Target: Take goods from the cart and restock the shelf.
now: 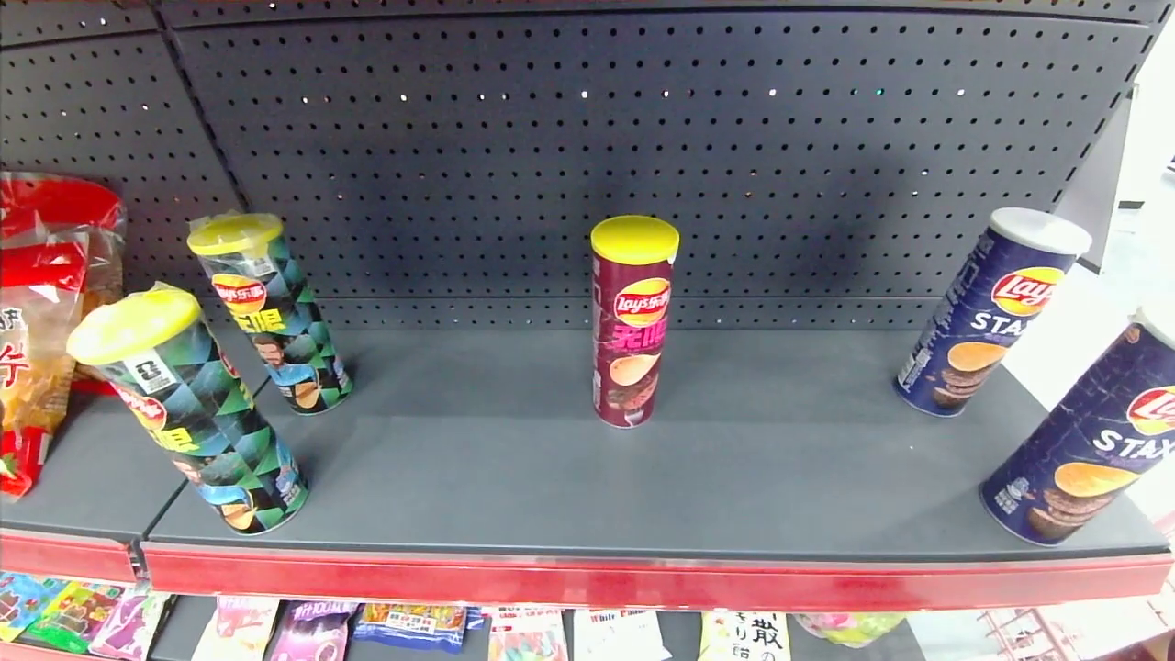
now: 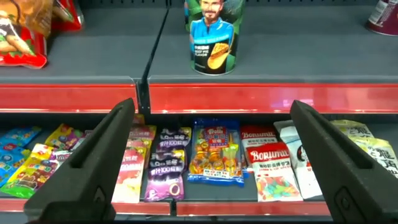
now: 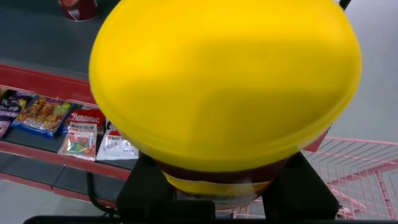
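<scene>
A yellow-lidded chip can (image 3: pixel 224 81) is clamped between the fingers of the right end effector (image 3: pixel 224 199), near the pink cart (image 3: pixel 367 168) and off the red front edge of the shelf (image 1: pixel 514 477). The left end effector (image 2: pixel 212 109) is held with fingers spread wide, facing that edge. A maroon can (image 1: pixel 633 330) is stood mid-shelf, between green-patterned cans (image 1: pixel 197 413) at the left end and blue cans (image 1: pixel 991 312) at the right.

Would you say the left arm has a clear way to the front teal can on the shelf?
Probably yes: the left gripper is open and empty, and the front teal can stands at the shelf edge ahead, nothing between them.
</scene>
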Robot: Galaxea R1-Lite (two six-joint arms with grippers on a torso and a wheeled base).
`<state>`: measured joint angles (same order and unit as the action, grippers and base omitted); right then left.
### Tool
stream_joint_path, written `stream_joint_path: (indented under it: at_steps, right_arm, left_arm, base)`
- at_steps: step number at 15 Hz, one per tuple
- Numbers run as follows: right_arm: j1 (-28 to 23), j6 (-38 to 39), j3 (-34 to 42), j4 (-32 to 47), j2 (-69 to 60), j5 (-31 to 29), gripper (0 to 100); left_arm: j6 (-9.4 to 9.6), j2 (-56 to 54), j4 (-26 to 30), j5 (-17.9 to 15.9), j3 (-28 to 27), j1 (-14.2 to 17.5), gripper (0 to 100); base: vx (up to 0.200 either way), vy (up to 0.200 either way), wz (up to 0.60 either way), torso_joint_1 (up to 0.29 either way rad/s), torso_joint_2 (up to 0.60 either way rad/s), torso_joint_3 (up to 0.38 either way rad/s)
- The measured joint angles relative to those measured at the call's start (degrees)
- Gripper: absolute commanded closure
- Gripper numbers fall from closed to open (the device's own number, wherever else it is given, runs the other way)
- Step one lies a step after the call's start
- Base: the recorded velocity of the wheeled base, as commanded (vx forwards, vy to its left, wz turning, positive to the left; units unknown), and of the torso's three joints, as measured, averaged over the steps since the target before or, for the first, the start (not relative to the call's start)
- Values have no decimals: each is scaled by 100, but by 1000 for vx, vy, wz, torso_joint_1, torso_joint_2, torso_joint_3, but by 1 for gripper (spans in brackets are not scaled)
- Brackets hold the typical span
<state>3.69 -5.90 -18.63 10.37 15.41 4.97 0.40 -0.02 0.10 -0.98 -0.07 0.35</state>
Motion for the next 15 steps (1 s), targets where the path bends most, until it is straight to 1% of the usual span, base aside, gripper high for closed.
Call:
stream_joint_path:
  at_steps: [4, 5, 6, 7, 8, 9, 10, 12, 13, 15]
  right_arm:
    - [5, 5, 184, 2, -284, 96, 100]
    - [5, 10, 223, 10, -358, 115, 100]
    - [7, 16, 249, 0, -414, 116, 100]
    - [10, 44, 273, 7, -458, 156, 100]
    - [7, 68, 290, 2, -485, 206, 100]
    - [7, 78, 295, 2, -502, 228, 100]
    - [7, 79, 301, 2, -511, 235, 100]
    - [7, 78, 350, 2, -524, 239, 100]
    - [10, 76, 372, 0, -535, 244, 100]
    - [7, 76, 389, 0, -546, 250, 100]
  left_arm:
    - [13, 35, 6, -6, -2, -17, 0]
    - [20, 76, 6, -79, -2, -45, 0]
    - [24, 96, 1, -268, -2, -62, 0]
    - [63, 107, 1, -375, -2, -71, 0]
    - [107, 110, -21, -446, -2, -76, 0]
    - [90, 123, -67, -501, -26, -77, 0]
    - [-24, 204, -91, -562, -168, -106, 0]
    - [-276, 694, -144, -772, -894, -217, 0]
    - [-251, 1083, -168, -1002, -1335, -324, 0]
    - [-67, 1920, -217, -1599, -1881, -545, 0]
  base:
    - [0, 0, 0, 0, 0, 0]
    - [0, 0, 0, 0, 0, 0]
    - [0, 0, 0, 0, 0, 0]
    - [0, 0, 0, 0, 0, 0]
    - [0, 0, 0, 0, 0, 0]
    - [0, 0, 0, 0, 0, 0]
    - [0, 0, 0, 0, 0, 0]
    - [0, 0, 0, 0, 0, 0]
    - [0, 0, 0, 0, 0, 0]
    - [0, 0, 0, 0, 0, 0]
